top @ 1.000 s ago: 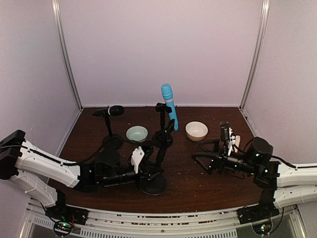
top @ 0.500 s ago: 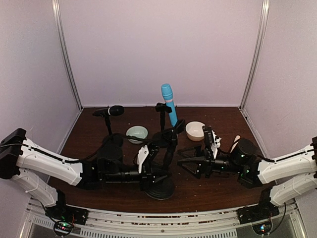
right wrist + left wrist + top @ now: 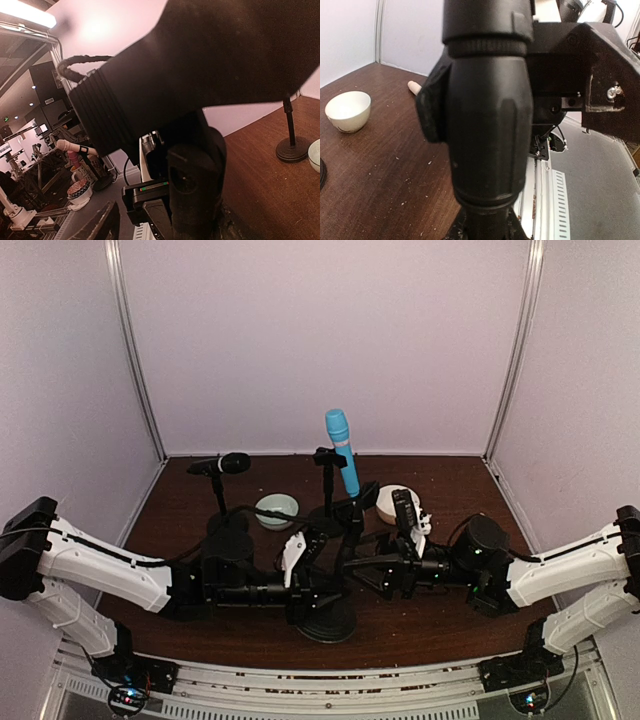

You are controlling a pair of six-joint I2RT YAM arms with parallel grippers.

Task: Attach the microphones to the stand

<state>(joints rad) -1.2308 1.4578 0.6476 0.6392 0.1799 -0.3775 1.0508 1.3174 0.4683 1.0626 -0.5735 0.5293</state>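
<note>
Top view: my left pincer (image 3: 312, 585) clenched on the empty stand (image 3: 330, 618); my right pincer (image 3: 363, 563) was at its post, grip not tellable; blue microphone (image 3: 342, 452) and black microphone (image 3: 232, 462) sat mounted behind.
Left wrist: cream microphone (image 3: 413, 87) lay on the table (image 3: 370, 165), apart.
Right wrist: stand filled the view.
I judged: brace firmly, keep the post upright.

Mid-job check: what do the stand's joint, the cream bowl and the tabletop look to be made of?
The stand looks like matte black moulded plastic, given its dull sheen and ribbed collar; coated metal is possible. The cream bowl is likely glazed ceramic, smooth with soft shine, maybe plastic. The tabletop shows grain: dark wood or laminate.
</note>
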